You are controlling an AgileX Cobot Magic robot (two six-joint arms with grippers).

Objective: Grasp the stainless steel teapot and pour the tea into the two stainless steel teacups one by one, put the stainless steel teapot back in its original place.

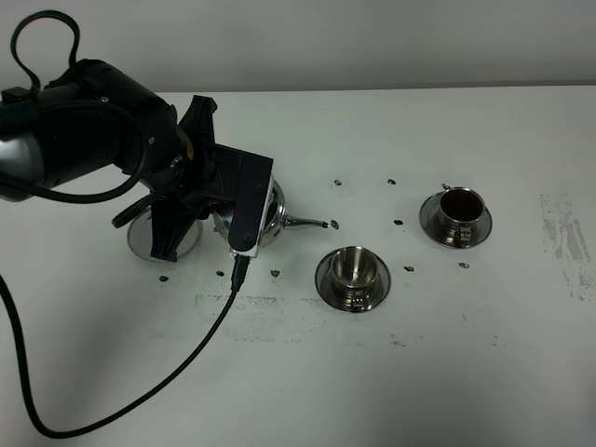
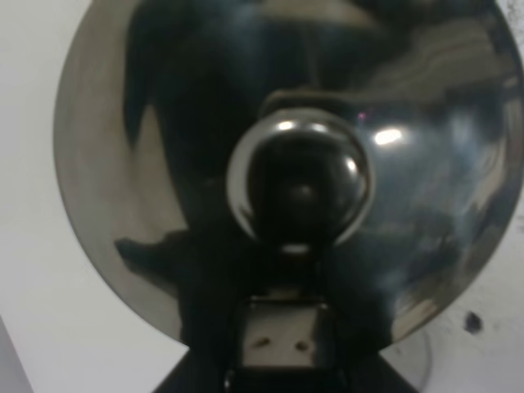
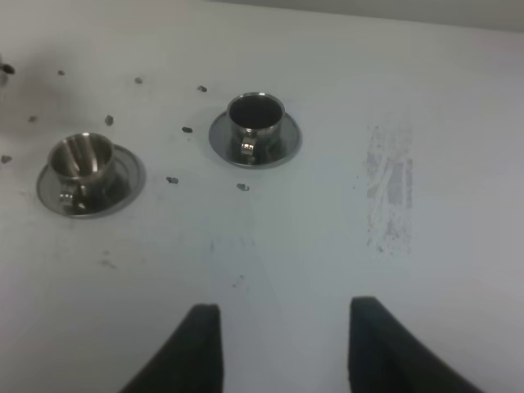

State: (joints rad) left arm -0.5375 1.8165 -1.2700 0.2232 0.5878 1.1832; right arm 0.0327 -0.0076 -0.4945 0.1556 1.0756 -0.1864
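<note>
The stainless steel teapot (image 1: 273,212) is beside its flat steel disc (image 1: 140,240), spout (image 1: 309,223) aimed at the teacups. My left gripper (image 1: 250,216) is over it, shut on the handle. The left wrist view is filled by the lid and knob (image 2: 299,176), with the gripper (image 2: 278,360) just behind. The nearer teacup (image 1: 352,268) (image 3: 82,160) on its saucer shows bare shiny steel inside. The farther teacup (image 1: 458,209) (image 3: 254,123) holds dark tea (image 3: 255,110). My right gripper (image 3: 286,348) hangs open above bare table, well short of the cups.
White table (image 1: 419,372) with small dark marks around the cups and a scuffed patch (image 1: 568,237) at the right. A black cable (image 1: 186,358) trails from the left wrist across the front left. The right arm is out of the exterior high view.
</note>
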